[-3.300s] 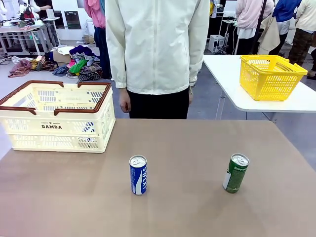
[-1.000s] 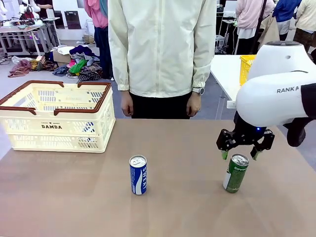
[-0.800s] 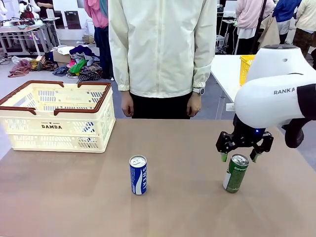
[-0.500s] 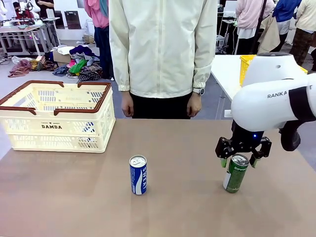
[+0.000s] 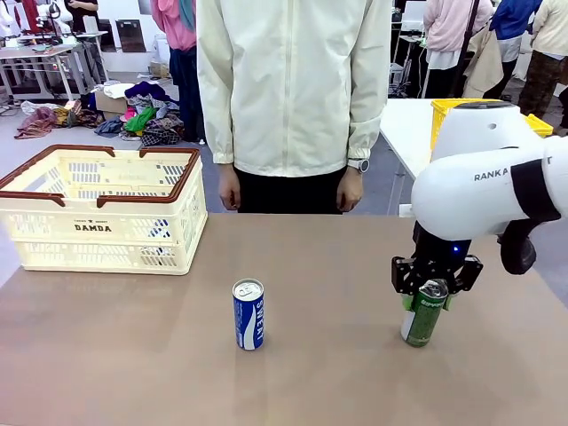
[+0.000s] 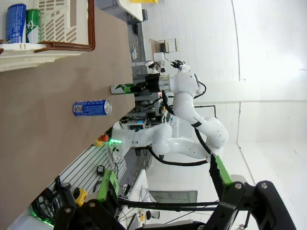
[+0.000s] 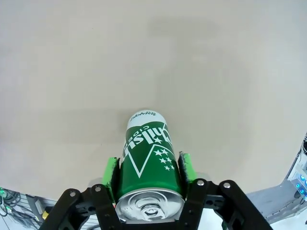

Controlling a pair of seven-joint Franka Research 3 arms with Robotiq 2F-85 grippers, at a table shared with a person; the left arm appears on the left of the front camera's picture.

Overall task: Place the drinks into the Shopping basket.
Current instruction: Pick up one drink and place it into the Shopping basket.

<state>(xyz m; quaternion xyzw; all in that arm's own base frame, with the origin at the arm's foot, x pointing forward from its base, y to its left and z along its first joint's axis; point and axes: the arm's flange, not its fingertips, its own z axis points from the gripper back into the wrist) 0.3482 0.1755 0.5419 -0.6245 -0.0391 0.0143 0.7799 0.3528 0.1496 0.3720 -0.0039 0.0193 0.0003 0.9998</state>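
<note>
A green drink can [image 5: 423, 315] stands upright on the brown table at the right. My right gripper [image 5: 433, 289] has come down over its top. In the right wrist view the green pads [image 7: 111, 175] press on both sides of the green can [image 7: 146, 146], so the gripper is shut on it. A blue drink can [image 5: 248, 315] stands upright near the table's middle, free of both grippers. The cream Shopping basket [image 5: 102, 232] with a brown rim sits at the far left. My left gripper [image 6: 163, 179] is open and holds nothing, far from the blue can [image 6: 91, 108] and the basket [image 6: 48, 45].
A person in a cream jacket [image 5: 293, 89] stands at the far edge, hands hanging down. A yellow basket [image 5: 441, 115] sits on a white table behind my right arm. Bare brown tabletop [image 5: 133, 355] lies between the cans and the Shopping basket.
My right gripper has come down around the green can's top and its fingers have closed in on the can. The blue can and the Shopping basket have not moved.
</note>
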